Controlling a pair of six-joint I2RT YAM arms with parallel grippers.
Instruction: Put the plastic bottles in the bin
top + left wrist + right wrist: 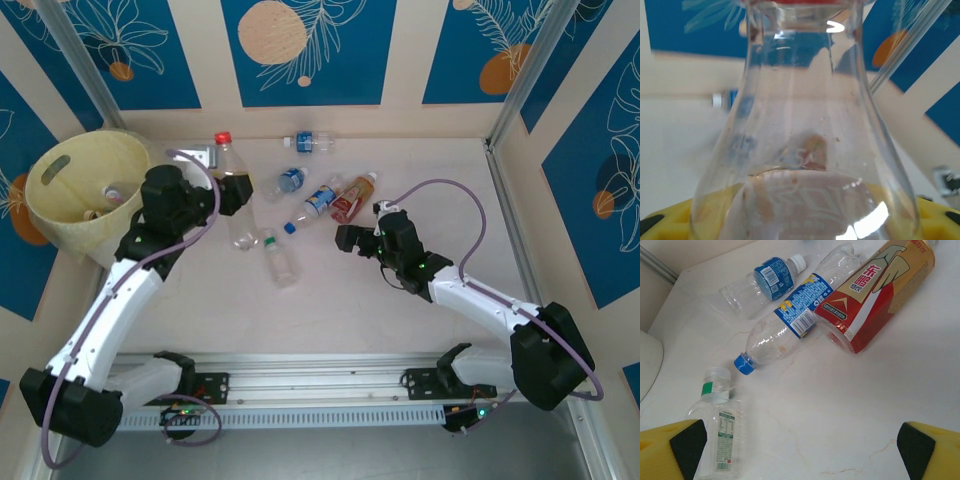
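The bin point(75, 235) stands far left. Just right of it, the left claw point(236, 195) seems clenched on the red-capped bottle point(228, 160), whose slick body could slip or pivot before it clears the rim. The right claw point(347, 238) hangs spread and empty over the worktop point(850, 405). A nudge could roll the red-labelled bottle point(875, 295) beside it.

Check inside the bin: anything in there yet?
Inside the bin, at least one bottle lies near the right wall. The left arm covers that edge, so the count is unclear.
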